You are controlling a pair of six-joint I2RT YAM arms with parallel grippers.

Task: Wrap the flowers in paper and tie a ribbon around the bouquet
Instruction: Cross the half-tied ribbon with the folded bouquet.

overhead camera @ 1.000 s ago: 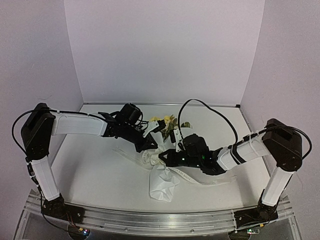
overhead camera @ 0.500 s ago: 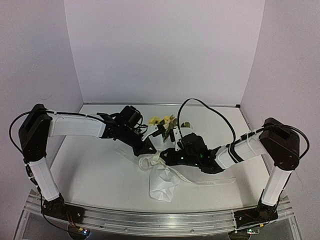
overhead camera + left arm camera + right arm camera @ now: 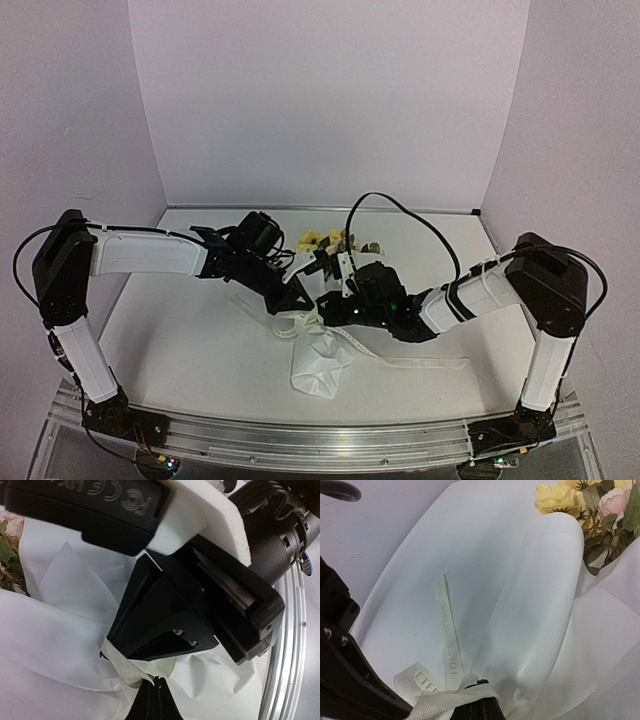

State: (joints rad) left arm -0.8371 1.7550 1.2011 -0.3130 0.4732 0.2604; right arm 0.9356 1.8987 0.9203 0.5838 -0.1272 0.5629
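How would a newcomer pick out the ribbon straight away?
Find the wrapped bouquet at the centre of the table. The ribbon crosses its narrow middle, one tail trailing rightward over the tabletop. Unlike the broad plain paper, it is a narrow strip with printed lettering.

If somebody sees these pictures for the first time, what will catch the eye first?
The two black arms meet at the middle of the table: the left tool and the right tool are each shut on the ribbon, at the waist of the white paper cone. Next come the yellow flowers peeking out at its far end, and a loose ribbon tail trailing to the right.
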